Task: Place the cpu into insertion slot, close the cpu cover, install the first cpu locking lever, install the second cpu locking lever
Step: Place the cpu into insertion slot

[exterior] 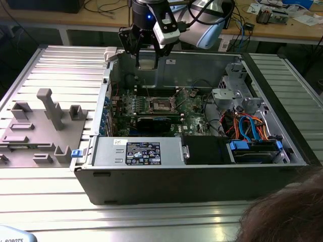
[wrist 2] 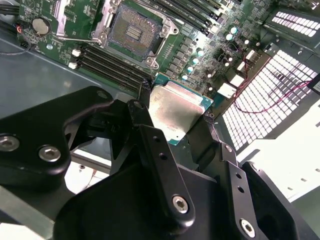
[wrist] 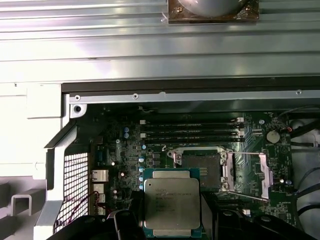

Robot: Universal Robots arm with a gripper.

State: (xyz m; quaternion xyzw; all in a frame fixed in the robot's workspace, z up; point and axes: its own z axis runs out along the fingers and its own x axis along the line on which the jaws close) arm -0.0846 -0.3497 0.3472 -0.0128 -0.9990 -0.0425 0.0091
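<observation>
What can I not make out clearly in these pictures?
- Underside of the small flat square silver-grey cpu: faces away in both wrist views.
- Its side edges, second wrist view: covered by fingers of the black gripper.
- Pins of the small square dark insertion slot: too small in the exterior view.
- Thin silvery metal cpu cover: cut off by the picture edge in the second wrist view.

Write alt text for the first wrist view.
A black gripper holds a small flat square silver-topped cpu chip over a green circuit board, not yet in the open dark square socket with a silvery rim. The thin silvery metal cover frame stands open beside the socket.
</observation>
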